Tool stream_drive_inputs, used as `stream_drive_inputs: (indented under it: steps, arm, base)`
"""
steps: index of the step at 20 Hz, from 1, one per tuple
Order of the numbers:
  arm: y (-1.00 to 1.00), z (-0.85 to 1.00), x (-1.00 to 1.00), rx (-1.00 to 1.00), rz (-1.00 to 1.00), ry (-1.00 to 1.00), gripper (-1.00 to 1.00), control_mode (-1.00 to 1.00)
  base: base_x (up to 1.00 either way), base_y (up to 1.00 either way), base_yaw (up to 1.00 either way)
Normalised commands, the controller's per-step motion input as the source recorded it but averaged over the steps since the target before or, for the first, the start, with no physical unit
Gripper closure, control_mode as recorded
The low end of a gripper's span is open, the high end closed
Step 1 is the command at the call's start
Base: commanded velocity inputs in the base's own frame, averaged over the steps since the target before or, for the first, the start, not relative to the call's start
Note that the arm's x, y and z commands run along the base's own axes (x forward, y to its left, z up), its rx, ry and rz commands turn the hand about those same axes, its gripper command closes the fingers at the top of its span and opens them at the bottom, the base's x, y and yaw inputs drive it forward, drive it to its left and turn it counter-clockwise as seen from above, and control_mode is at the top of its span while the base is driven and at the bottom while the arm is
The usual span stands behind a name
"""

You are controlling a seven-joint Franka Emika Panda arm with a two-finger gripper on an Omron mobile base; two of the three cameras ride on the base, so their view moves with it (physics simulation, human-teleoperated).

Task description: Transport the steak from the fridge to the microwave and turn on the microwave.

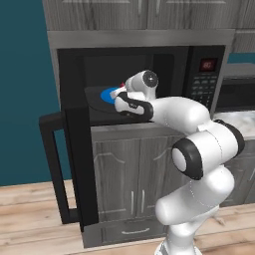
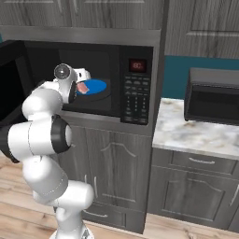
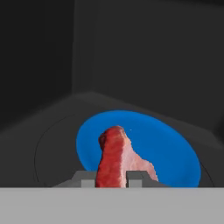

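Claw [image 3: 111, 178] clamped on one steak [image 3: 114, 157], inside the one open microwave [image 1: 149, 55]. One blue plate [image 3: 170, 144] sits under it.

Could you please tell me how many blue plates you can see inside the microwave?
1: the blue plate lies on the microwave floor, under the steak held by the end effector. Dark corners could hide more.

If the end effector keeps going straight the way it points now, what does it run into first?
Most likely the blue plate on the microwave floor: the end effector, shut on the steak, points forward and down at it. The steak's tip would probably touch the plate first; depth is hard to judge.
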Motion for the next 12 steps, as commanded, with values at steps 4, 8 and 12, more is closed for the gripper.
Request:
stream_drive_inputs:
  steps: [4, 8, 12]
  arm:
    - [0.0, -0.05, 0.24, 0.04, 0.0, 0.0, 1.0, -1.0]
    - [0.0, 0.0, 0.21, 0.02, 0.0, 0.0, 1.0, -1.0]
    - [0.0, -0.01, 0.16, 0.0, 0.0, 0.0, 1.0, -1.0]
  base:
    - [0.0, 0.0, 0.0]
    - [0.0, 0.0, 0.0]
    - [0.0, 0.0, 0.0]
